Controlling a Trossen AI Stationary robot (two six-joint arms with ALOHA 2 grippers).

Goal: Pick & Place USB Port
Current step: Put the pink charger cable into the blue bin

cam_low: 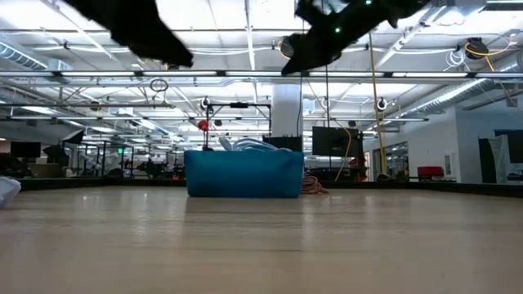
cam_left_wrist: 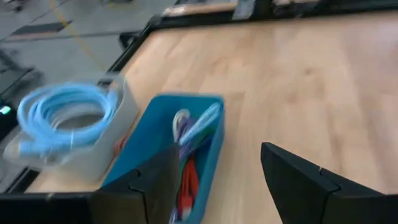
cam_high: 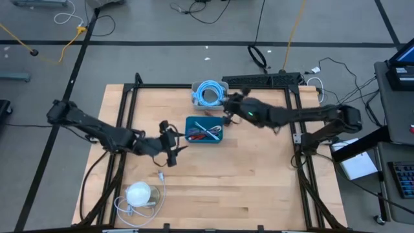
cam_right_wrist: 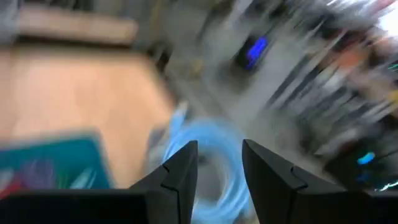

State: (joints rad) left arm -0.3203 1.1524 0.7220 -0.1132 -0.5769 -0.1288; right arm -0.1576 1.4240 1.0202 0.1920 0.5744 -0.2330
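A blue bin (cam_high: 204,129) holding mixed cables sits mid-table, also seen in the low view (cam_low: 243,173) and the left wrist view (cam_left_wrist: 186,143). Behind it stands a clear tub with a coiled light-blue cable (cam_high: 207,92), (cam_left_wrist: 65,115), (cam_right_wrist: 208,146). A white rounded device with a white cord (cam_high: 139,193) lies near the table's near-left corner. My left gripper (cam_high: 176,147), (cam_left_wrist: 217,168) hovers open just left of the bin, holding nothing. My right gripper (cam_high: 226,107), (cam_right_wrist: 219,162) hovers open, above the table between the tub and the bin's far right corner, empty.
A black frame rail (cam_high: 129,97) runs around the wooden table top (cam_high: 259,175). Bare wood spreads across the near and right parts of the table. A black strip and loose cables (cam_high: 265,79) lie along the far edge.
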